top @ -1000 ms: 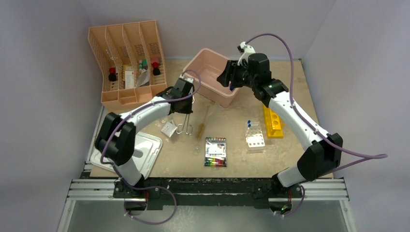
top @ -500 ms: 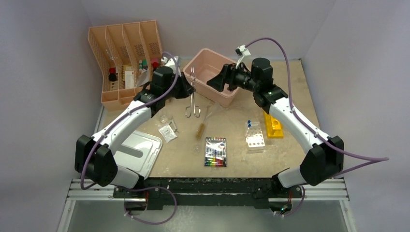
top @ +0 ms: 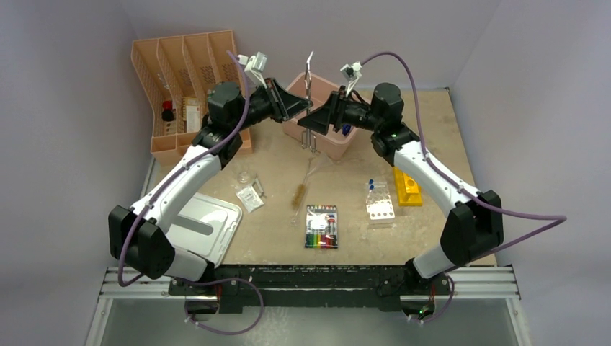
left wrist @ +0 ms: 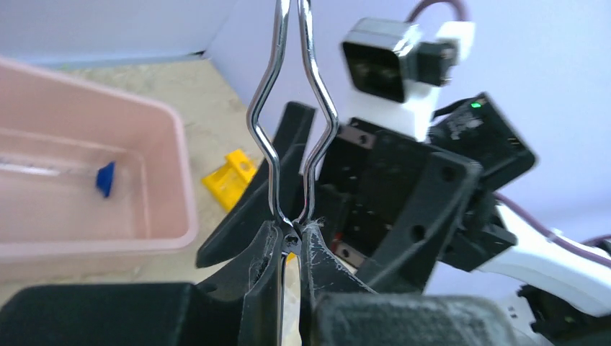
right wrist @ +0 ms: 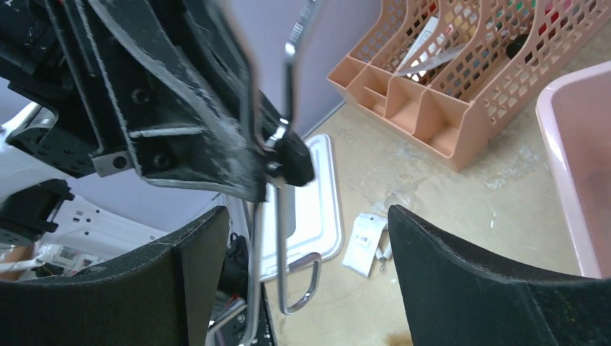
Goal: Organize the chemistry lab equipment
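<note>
Metal tongs higher, in left jaws

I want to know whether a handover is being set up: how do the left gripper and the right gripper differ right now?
The left gripper is shut on the metal tongs, pinching them near the pivot; the right gripper is open and holds nothing. The left gripper's fingers touch the tongs, while the right gripper's fingers appear spread wide on either side of them, not touching. Both hang in the air near the pink tub, facing each other.

metal tongs 1 | brush 1 | clear tube rack 1 | packet 1 | pink bin 1
</note>
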